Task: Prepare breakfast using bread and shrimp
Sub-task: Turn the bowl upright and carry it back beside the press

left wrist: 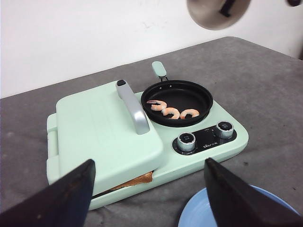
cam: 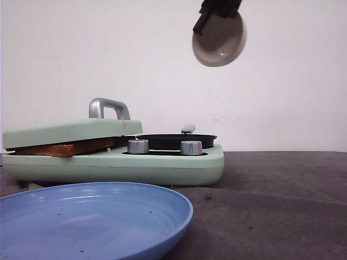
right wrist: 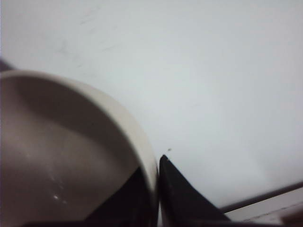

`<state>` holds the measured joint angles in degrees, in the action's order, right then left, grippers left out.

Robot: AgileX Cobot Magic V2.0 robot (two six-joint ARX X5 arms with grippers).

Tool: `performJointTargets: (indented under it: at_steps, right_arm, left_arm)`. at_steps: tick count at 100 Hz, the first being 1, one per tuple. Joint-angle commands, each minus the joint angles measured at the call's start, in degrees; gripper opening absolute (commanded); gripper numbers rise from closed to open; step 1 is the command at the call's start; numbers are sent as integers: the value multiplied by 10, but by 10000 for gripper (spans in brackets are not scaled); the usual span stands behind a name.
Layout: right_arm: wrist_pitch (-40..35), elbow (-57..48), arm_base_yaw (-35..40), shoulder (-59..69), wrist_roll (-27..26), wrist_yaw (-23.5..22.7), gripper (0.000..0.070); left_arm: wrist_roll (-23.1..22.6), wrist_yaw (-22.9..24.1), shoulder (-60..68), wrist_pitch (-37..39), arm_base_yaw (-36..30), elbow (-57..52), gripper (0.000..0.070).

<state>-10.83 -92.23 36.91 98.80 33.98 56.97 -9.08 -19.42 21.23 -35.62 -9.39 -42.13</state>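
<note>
The bread (cam: 68, 147) is pressed under the closed mint-green lid (cam: 73, 131) of the breakfast maker. Only its brown crust shows, also as a corner (left wrist: 142, 179) in the left wrist view. Three pink curled shrimp (left wrist: 171, 111) lie in the black pan (left wrist: 177, 100) on the maker's right side. My left gripper (left wrist: 151, 201) hangs open and empty above the maker's near edge. High over the pan, my right gripper (cam: 205, 20) is shut on the rim of a beige bowl (cam: 219, 39), which is tilted and looks empty. Its fingers (right wrist: 182, 198) pinch the bowl wall (right wrist: 142, 142).
A blue plate (cam: 92, 216) lies on the grey table just in front of the maker; its edge (left wrist: 203, 215) shows below my left gripper. Two silver knobs (cam: 138, 146) (cam: 191, 147) sit on the maker's front. The lid has a grey handle (left wrist: 134, 109). A white wall stands behind.
</note>
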Motion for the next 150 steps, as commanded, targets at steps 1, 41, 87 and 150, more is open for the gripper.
performJointTargets:
  at_steps: [1, 41, 87, 150]
  right_arm:
    - [-54, -12, -6, -17, -120, -18, 9]
    - [-317, -12, -122, -74, -378, -270, 9]
    - [-428, -12, -278, -74, -467, -584, 9]
    - [-467, 11, -358, 10, -433, -713, 7]
  left_arm:
    - [-3, -1, 0, 5, -1, -2, 387]
    - [-3, -1, 0, 5, -1, -2, 387]
    - [-3, -1, 0, 4, -1, -2, 387]
    - [10, -1, 1, 4, -1, -2, 387]
